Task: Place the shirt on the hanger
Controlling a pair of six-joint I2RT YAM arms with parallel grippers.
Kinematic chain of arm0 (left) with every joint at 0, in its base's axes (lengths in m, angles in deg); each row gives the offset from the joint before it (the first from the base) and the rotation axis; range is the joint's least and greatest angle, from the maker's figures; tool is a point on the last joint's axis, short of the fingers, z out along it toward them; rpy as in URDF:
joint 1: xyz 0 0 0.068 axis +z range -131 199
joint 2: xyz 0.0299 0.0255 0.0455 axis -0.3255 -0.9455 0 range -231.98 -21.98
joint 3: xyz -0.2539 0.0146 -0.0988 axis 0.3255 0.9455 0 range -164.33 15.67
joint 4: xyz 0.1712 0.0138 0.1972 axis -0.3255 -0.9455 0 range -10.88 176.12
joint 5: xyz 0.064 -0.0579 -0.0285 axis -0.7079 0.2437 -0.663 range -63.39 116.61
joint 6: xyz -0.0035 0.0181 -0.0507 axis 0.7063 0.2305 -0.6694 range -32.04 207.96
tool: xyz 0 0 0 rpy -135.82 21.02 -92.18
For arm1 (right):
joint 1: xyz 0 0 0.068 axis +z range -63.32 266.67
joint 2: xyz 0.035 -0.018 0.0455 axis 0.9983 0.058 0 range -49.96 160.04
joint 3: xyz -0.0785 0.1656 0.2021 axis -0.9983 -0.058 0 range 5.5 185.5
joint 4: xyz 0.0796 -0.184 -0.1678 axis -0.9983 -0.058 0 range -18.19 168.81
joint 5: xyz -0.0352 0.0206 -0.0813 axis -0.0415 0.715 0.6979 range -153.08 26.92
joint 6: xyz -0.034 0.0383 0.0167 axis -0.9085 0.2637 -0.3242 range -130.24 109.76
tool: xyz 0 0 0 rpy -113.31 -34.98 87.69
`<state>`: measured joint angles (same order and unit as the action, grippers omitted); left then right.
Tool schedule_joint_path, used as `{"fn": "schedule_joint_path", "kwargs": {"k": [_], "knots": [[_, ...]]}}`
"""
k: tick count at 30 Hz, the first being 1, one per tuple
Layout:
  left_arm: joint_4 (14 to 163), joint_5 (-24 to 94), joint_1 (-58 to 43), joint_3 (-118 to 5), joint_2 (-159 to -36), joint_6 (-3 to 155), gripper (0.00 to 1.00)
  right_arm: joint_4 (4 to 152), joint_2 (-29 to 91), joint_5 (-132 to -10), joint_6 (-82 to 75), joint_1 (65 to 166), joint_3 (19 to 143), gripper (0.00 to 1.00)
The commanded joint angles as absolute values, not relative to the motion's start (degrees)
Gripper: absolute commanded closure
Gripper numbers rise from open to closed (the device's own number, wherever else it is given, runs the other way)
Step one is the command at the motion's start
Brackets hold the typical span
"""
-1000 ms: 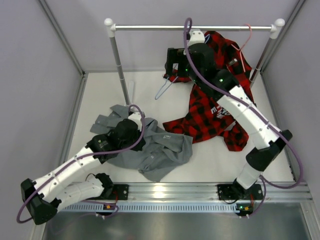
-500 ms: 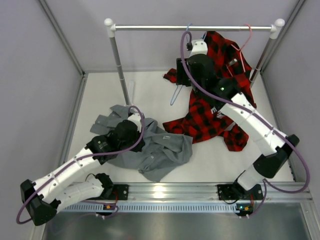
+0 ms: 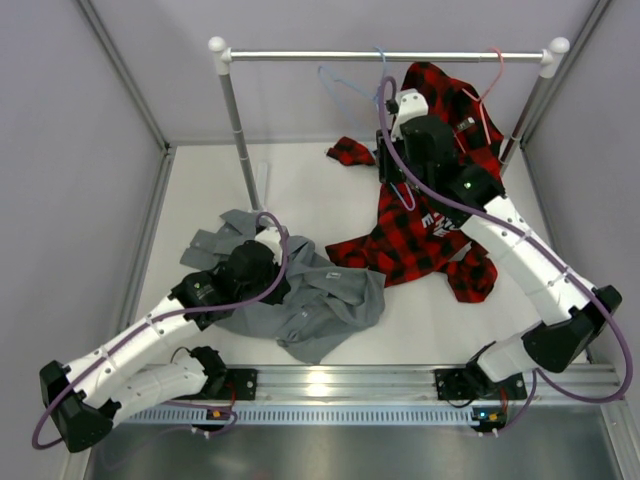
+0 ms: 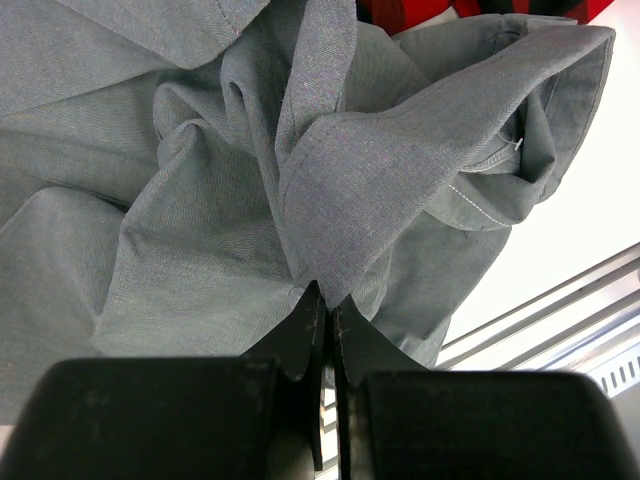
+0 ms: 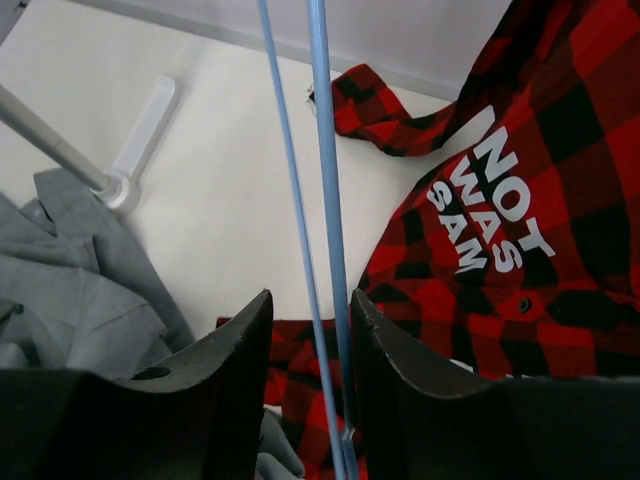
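Grey shirt (image 3: 300, 295) lies crumpled on the white surface (image 3: 300, 190), front-left, w/ collar and sleeve bunched toward the back-left. L hand (image 4: 322, 292) is down on top of it, fingers pressed together w/ no gap. A fold of grey cloth rises straight off the tips, so it looks pinched on the fabric. Light-blue hanger (image 5: 325, 200) is up at the back, off the surface, just under the rail (image 3: 385, 56) and well apart from the shirt. Its hook is near the bar, but can't tell if it's over it. R hand (image 5: 310, 300) is raised back there too, in front of the red/black plaid shirt (image 3: 420, 235). Its fingers are partway open w/ two of the hanger's wires running btwn them. The thicker wire sits close against one finger and a gap shows on the other side, so it isn't clamped. Plaid shirt, w/ white lettering, drapes from the rail's right end down onto the surface, its hem just beside the grey one. Pink hanger (image 3: 492, 80) shows at its top, near the right post.
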<state>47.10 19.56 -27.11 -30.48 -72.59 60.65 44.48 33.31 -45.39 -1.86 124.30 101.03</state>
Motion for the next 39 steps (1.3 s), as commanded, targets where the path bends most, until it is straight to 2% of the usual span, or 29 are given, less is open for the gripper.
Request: {"fn": "schedule_joint_path", "kwargs": {"k": [1,4,7,8,15,16,17,19,39], "knots": [[48.51,20.10,-26.79,-30.21,-71.46,60.80,1.00,46.20,30.82,-49.72,-5.84,123.15,100.16,0.65],[48.42,20.19,-26.79,-30.29,-71.46,60.80,1.00,46.55,29.85,-49.46,-6.90,122.71,98.23,0.67],[48.42,20.28,-26.79,-30.30,-71.55,60.80,1.00,47.34,29.24,-49.11,-7.60,122.18,96.56,0.75],[48.50,20.28,-26.79,-30.30,-71.55,60.80,1.00,47.69,28.80,-49.11,-7.78,121.83,95.86,0.83],[48.50,20.28,-26.79,-30.21,-71.37,60.80,1.00,49.01,27.13,-49.99,-9.01,121.66,95.15,0.82],[48.42,20.19,-26.79,-30.21,-71.37,60.80,1.00,49.18,26.86,-50.07,-9.01,121.66,95.06,0.86],[48.50,20.19,-26.79,-30.21,-71.37,60.80,1.00,49.36,26.60,-50.07,-9.27,121.66,94.89,0.94],[48.51,20.28,-26.79,-30.21,-71.20,60.80,1.00,49.71,26.34,-50.25,-9.36,121.66,94.80,1.00],[49.65,19.05,-26.79,-30.73,-67.59,59.83,1.00,58.50,20.80,-54.55,-5.67,120.25,94.80,1.00]]}}
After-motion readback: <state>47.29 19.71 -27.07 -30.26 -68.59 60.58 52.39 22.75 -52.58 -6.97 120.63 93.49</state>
